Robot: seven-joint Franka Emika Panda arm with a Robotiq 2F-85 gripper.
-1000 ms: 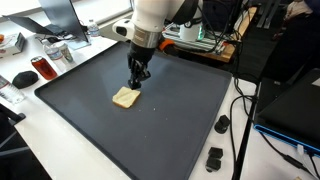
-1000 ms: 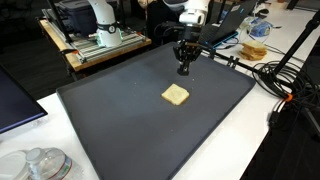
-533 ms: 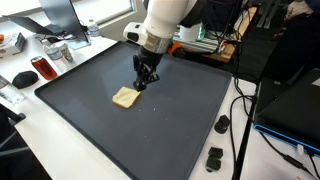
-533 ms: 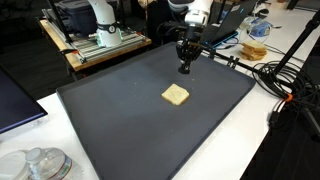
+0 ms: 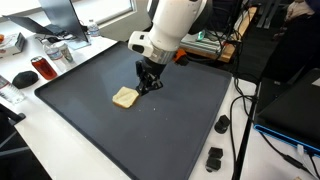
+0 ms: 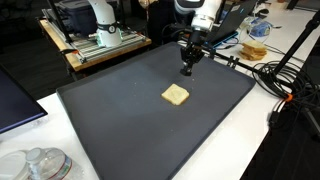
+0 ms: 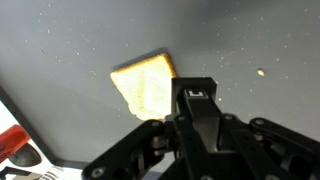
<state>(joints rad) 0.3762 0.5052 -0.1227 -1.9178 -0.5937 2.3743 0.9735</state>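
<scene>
A pale slice of bread [image 5: 125, 97] [image 6: 175, 95] lies flat on the big dark mat [image 5: 150, 135] [image 6: 120, 120]. My gripper [image 5: 148, 85] [image 6: 186, 70] hangs low over the mat just beside the slice and holds a small black thing. Its fingers are nearly shut. In the wrist view the end of the black thing sits at the edge of the bread [image 7: 145, 85], which looks toasted yellow. I cannot tell whether the two touch. The arm leans over from the far edge of the mat.
A crumb [image 7: 261, 72] lies on the mat. Beside the mat stand a red can [image 5: 42, 68], a black mouse [image 5: 24, 77] and small black parts [image 5: 222, 124]. Cables [image 6: 275, 85], a bottle [image 6: 258, 28], a stack of dishes [image 6: 38, 163] and a laptop [image 6: 15, 100] ring the mat.
The arm has swung and tilted, carrying the nearly shut gripper a short way off the slice and slightly down. The bread has not moved.
</scene>
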